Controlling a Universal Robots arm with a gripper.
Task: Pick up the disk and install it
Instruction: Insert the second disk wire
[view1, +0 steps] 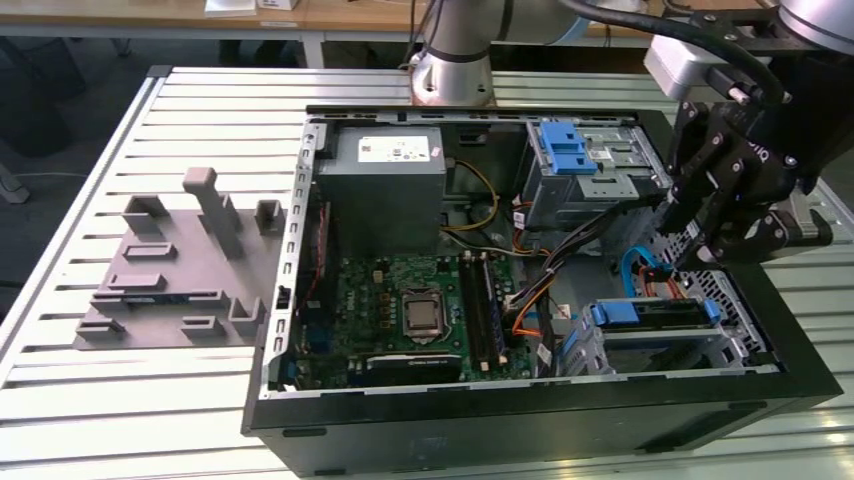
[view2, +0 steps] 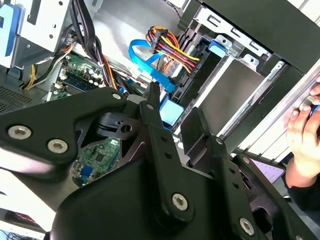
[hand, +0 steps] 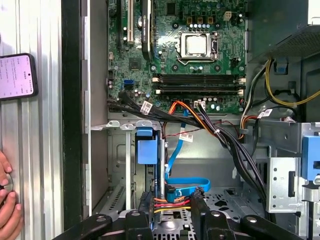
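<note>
No print is legible, even on the power supply sticker (view1: 395, 150).

Even, fairly bright overhead light falls on the ribbed worktop (view1: 80, 400) in the exterior view, with soft shadows inside the open computer case (view1: 534, 420). In both wrist views the near black linkage (view2: 150, 200) is sharp, and so is the motherboard (hand: 175, 50). A phone screen (hand: 17, 75) glows washed-out.
</note>
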